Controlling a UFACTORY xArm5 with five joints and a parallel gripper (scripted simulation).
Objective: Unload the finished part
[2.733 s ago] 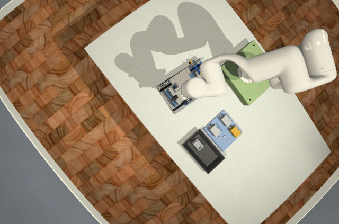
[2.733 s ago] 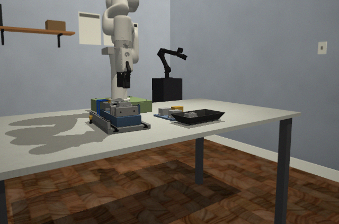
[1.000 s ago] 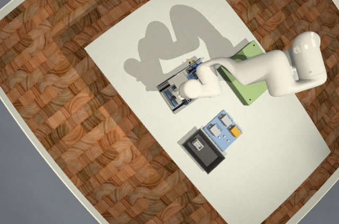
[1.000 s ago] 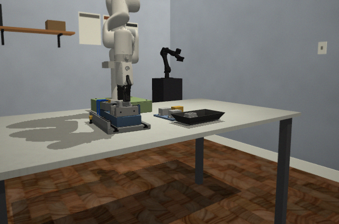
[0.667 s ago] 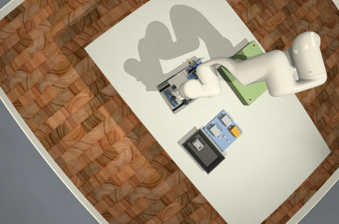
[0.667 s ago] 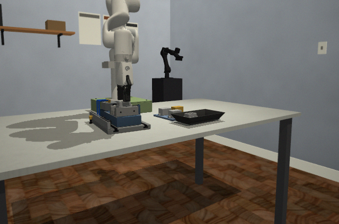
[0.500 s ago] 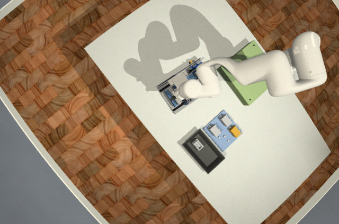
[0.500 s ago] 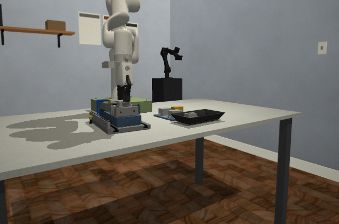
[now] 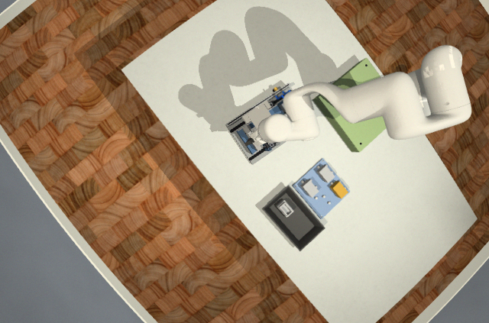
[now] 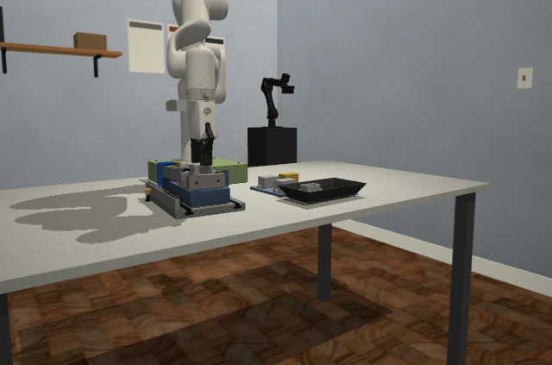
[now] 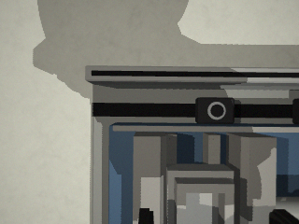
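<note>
The vise (image 9: 241, 127) (image 10: 196, 193) (image 11: 140, 112) stands on its grey base near the table's middle. The grey finished part (image 11: 201, 193) sits between its jaws; in the wrist view a lighter pocket shows on its top. My gripper (image 10: 203, 160) (image 11: 215, 219) is open. It hangs straight down over the part, with its dark fingertips either side of it at jaw height. From overhead the arm hides the fingers. The black outfeed tray (image 9: 304, 230) (image 10: 349, 185) holds one pocketed part (image 9: 285, 208) (image 10: 310, 185) at its near end.
A blue plate (image 9: 320, 208) next to the tray carries two upright plain grey blocks (image 9: 309, 188) (image 9: 326, 172) and an orange block (image 9: 339, 189) (image 10: 288, 175). The arm stands on a green base (image 9: 357, 131) (image 10: 231, 171) behind the vise.
</note>
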